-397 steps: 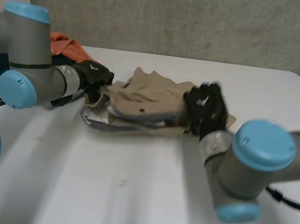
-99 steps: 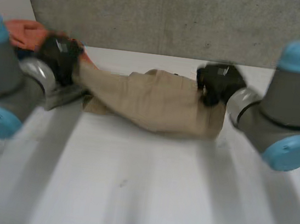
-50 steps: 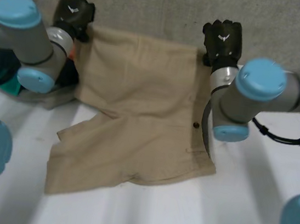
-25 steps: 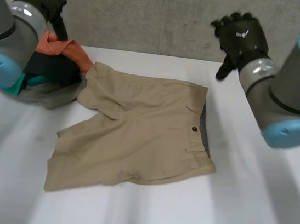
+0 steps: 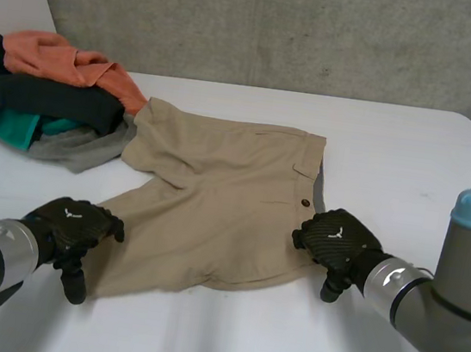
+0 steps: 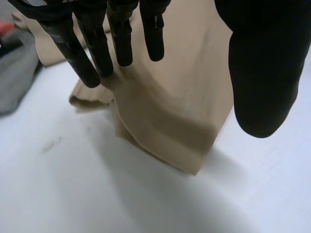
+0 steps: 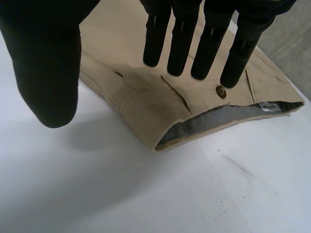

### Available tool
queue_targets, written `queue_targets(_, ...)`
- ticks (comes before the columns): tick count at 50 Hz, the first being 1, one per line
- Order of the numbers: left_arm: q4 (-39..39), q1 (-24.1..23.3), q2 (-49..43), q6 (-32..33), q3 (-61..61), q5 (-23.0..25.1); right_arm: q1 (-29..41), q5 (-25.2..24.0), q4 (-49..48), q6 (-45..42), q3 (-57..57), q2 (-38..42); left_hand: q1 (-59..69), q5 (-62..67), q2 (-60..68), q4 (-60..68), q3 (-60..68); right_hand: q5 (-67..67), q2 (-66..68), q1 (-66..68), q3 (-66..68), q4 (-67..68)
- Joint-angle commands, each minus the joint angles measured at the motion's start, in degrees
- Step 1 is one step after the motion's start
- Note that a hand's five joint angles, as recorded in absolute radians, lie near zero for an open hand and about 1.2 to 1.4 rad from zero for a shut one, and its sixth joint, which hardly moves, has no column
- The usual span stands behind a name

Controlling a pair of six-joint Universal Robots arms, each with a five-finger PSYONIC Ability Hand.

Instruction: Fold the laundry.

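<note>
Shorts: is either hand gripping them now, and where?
Neither. Left hand is open over a leg-hem corner of the shorts, right hand open over their waistband corner.

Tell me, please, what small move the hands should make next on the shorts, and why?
Probably lower both hands and pinch the near edge of the khaki shorts. They lie spread flat on the table; the left hand is open at the near leg's hem corner, the right hand open at the near waistband corner, and neither grips cloth yet. That would likely start the fold.
</note>
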Motion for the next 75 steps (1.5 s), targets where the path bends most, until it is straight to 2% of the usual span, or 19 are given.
queue_targets(1,3.55,1.06,-5.40,0.02,-0.54,0.75,0.10,0.38,-11.25,0.88,1.98,3.35,2.29,1.93,2.38,2.00,2.36,28.27,28.75,28.43,28.67,28.54)
queue_targets(2,4.16,0.80,-6.36,0.19,-0.46,0.67,0.02,0.38,-13.70,1.66,2.06,3.52,2.29,1.92,2.38,1.99,2.36,49.54,50.03,49.70,49.94,49.81)
queue_targets(8,8.21,-1.22,-8.04,1.34,-0.28,-0.91,0.10,1.17,-17.68,5.53,2.24,2.74,3.46,3.10,3.55,3.17,3.53,49.75,50.24,49.91,50.15,50.03)
queue_targets(13,11.46,-2.46,-10.06,3.79,-0.54,-4.34,0.45,1.87,-17.59,9.92,2.59,0.45,8.34,7.98,8.43,8.05,8.41,49.75,50.24,49.91,50.15,50.03)
queue_targets(20,12.17,-3.77,-11.30,5.12,-0.54,-5.57,1.68,2.58,-17.51,15.03,2.68,-1.04,13.04,12.68,13.13,12.75,13.11,49.75,50.24,49.91,50.15,50.03)
queue_targets(22,12.08,-3.86,-10.95,5.03,-0.72,-5.92,2.21,2.75,-16.37,14.07,2.94,-1.13,15.56,15.19,15.65,15.27,15.63,19.24,19.73,19.40,19.64,19.52)
queue_targets(23,12.08,-3.86,-10.77,5.03,-0.81,-5.93,2.30,2.93,-15.67,13.45,3.03,-1.13,15.58,15.21,15.67,15.28,15.65,13.79,14.28,13.95,14.19,14.06)
queue_targets(27,12.34,-3.69,-9.54,5.21,-1.33,-5.75,1.51,2.93,-13.55,10.99,3.56,-1.66,18.59,18.23,18.68,18.30,18.66,13.06,13.55,13.22,13.46,13.34)
queue_targets(32,13.22,-3.69,-9.54,5.29,-1.42,-5.49,0.81,2.75,-12.14,8.44,4.44,-1.75,29.01,28.64,29.10,28.72,29.08,13.06,13.55,13.22,13.46,13.34)
queue_targets(36,14.36,-3.86,-11.12,6.26,-1.16,-5.75,0.37,2.58,-12.14,8.35,4.70,-1.48,48.16,47.79,48.24,47.86,48.23,13.23,13.71,13.38,13.63,13.50)
queue_targets(37,14.63,-3.60,-11.90,7.22,-0.90,-6.01,0.28,2.58,-12.14,8.61,4.70,-1.48,59.35,58.98,59.44,59.05,59.42,13.23,13.72,13.39,13.63,13.50)
queue_targets(43,14.37,-3.25,-11.13,8.46,0.68,-6.80,0.46,2.57,-11.62,8.79,4.79,-2.18,59.46,59.10,59.55,59.17,59.53,12.23,12.71,12.39,12.63,12.50)
queue_targets(51,13.84,-3.69,-4.10,5.56,3.76,-7.24,1.42,2.49,-7.75,8.88,5.14,-4.65,59.46,59.10,59.55,59.17,59.53,-0.72,-0.24,-0.57,-0.32,-0.45)
queue_targets(62,11.73,-3.51,-3.91,2.48,10.44,-8.21,3.44,2.40,-10.12,9.14,4.53,-0.70,59.46,59.10,59.55,59.17,59.53,-0.40,0.09,-0.24,0.00,-0.12)
queue_targets(67,10.41,-3.86,-4.79,1.78,11.58,-8.21,4.41,3.10,-12.40,10.19,3.74,2.11,59.46,59.10,59.55,59.17,59.53,5.81,6.29,5.96,6.21,6.08)
queue_targets(72,9.27,-4.30,-4.53,1.34,11.06,-7.77,3.89,7.31,-16.97,12.48,2.60,3.70,59.46,59.10,59.55,59.17,59.53,49.67,50.16,49.83,50.07,49.95)
queue_targets(75,7.61,-4.57,-3.66,1.60,9.83,-7.42,3.45,8.72,-16.46,12.48,2.68,2.39,59.46,59.10,59.55,59.17,59.53,49.75,50.24,49.91,50.15,50.03)
